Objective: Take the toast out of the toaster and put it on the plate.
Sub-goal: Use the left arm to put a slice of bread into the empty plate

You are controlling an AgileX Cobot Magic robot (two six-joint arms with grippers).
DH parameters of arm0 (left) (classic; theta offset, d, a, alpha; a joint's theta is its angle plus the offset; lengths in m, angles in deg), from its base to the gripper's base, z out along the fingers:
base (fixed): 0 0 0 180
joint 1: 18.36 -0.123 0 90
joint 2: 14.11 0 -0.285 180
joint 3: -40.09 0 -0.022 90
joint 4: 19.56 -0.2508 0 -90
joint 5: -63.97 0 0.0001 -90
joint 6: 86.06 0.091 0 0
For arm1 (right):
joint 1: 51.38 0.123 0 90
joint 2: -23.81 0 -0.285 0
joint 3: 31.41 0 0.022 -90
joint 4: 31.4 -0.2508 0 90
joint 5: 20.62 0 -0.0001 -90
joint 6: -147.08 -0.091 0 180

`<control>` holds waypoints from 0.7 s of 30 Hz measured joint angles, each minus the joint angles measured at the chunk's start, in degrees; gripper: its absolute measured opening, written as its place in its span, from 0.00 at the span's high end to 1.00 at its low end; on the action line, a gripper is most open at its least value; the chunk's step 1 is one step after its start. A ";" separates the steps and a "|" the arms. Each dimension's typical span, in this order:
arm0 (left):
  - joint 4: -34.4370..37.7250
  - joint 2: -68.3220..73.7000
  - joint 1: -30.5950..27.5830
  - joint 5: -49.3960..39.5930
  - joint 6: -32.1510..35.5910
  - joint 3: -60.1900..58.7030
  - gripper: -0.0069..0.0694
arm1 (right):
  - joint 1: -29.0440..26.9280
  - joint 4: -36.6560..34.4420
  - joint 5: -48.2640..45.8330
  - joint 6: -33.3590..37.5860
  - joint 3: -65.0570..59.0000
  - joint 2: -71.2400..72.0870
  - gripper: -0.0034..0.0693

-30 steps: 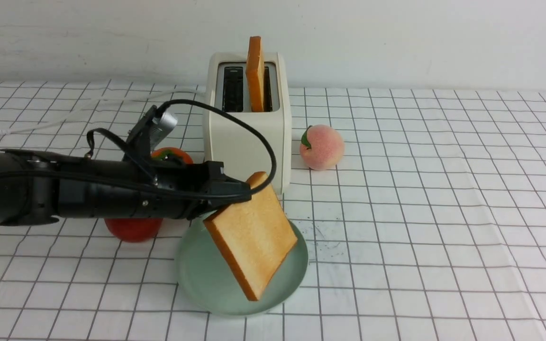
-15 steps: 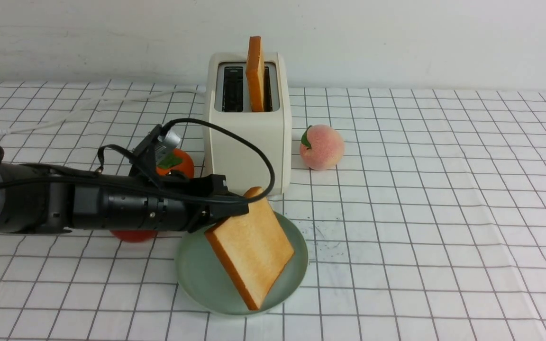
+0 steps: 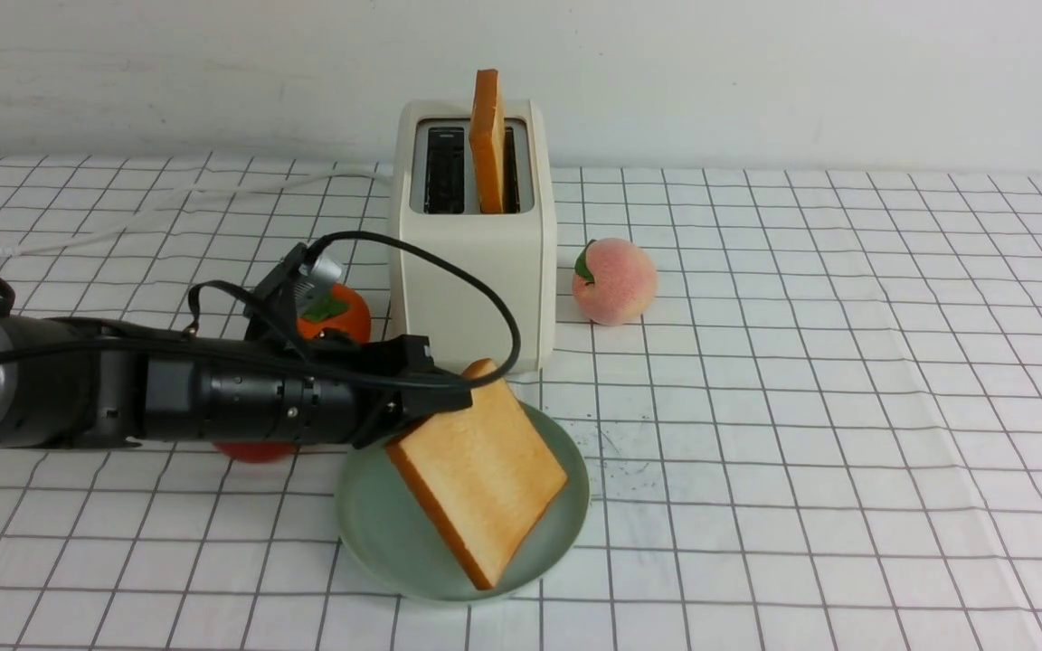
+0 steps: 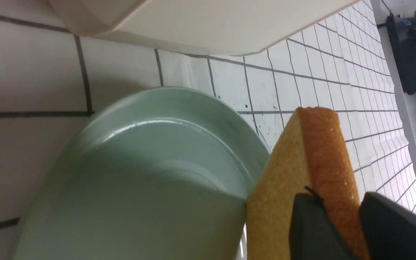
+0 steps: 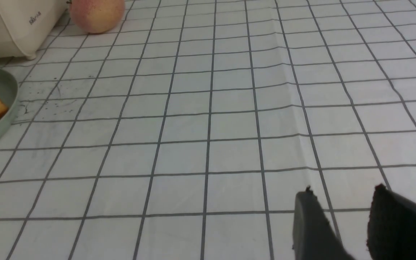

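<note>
Toast (image 3: 480,470), a square golden-brown slice with a darker crust, leans tilted over the plate (image 3: 376,533), a round pale mint-green dish with a low rim, at the near centre of the scene.

Going from the left, a thin white cord (image 3: 168,203) trails across the far side of the table. My black left arm reaches in low from the left edge. A round red fruit (image 3: 254,450) peeks out under the arm. Just beyond the arm sits a round orange fruit (image 3: 340,316) with a green leaf cap, near the toaster's left side.

The left claw (image 3: 449,398) straddles the toast's raised far corner, with one black finger on each face. I cannot tell whether the fingers press the bread or stand loose. The slice's low near corner appears to rest on the plate.

Just behind the plate stands the toaster (image 3: 471,271), a cream-white boxy two-slot appliance with a grey top. A second slice (image 3: 486,140) stands upright in its right slot.

To the right of the toaster lies a pink fuzzy peach (image 3: 614,282). Beyond it stretches the white tablecloth (image 3: 847,407) with its grey grid.

I see the right claw (image 5: 343,189) only from its wrist camera. Its two black fingers are apart above the cloth, well away from the plate.
</note>
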 joint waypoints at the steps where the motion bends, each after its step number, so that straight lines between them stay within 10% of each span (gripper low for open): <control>1: 0.00 0.00 0.00 0.00 0.00 0.00 0.59 | 0.00 0.00 0.00 0.00 0.00 0.00 0.62; 7: 0.00 0.00 0.00 -0.16 0.12 0.00 0.42 | 0.00 0.00 0.00 0.00 0.00 0.00 0.62; 21: -0.08 -5.93 0.00 2.89 9.50 0.00 0.39 | 0.00 0.00 0.00 0.00 0.00 0.00 0.62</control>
